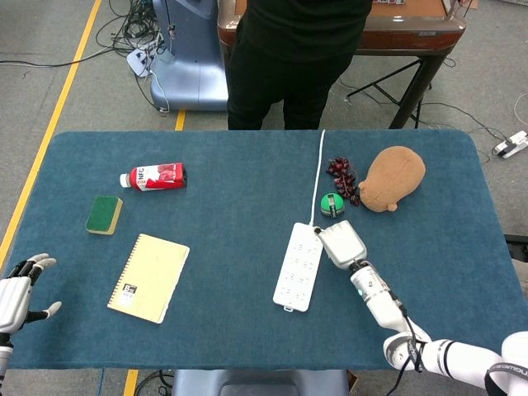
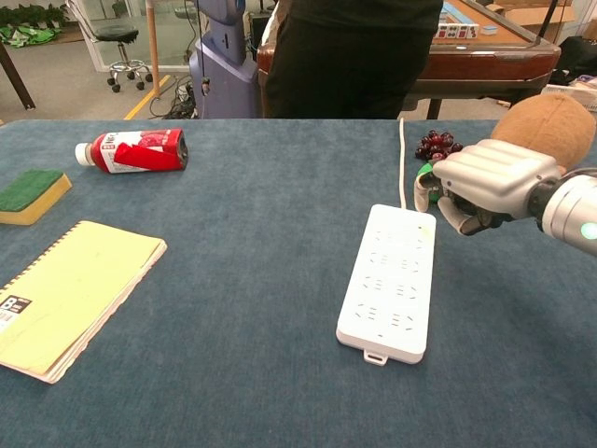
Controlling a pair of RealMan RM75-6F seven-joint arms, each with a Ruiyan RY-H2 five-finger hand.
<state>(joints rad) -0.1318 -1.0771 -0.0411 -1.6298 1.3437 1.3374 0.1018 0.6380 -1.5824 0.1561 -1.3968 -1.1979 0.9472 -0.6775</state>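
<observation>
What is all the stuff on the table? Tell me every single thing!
Table: one, blue cloth top.
Bottle: one, red with a white cap, lying at the far left.
Sponge: one, green and yellow, near the left edge.
Notebook: one, yellow, front left.
Power strip: one, white with a white cord, middle.
Ball: one, green, just beyond the strip.
Grapes: one dark red bunch, far right.
Plush toy: one, brown, beside the grapes.
Person: one, in black, standing behind the table.
Left hand: white, fingers spread, front left corner.
Right hand: white, fingers curled, at the strip's far right corner.
</observation>
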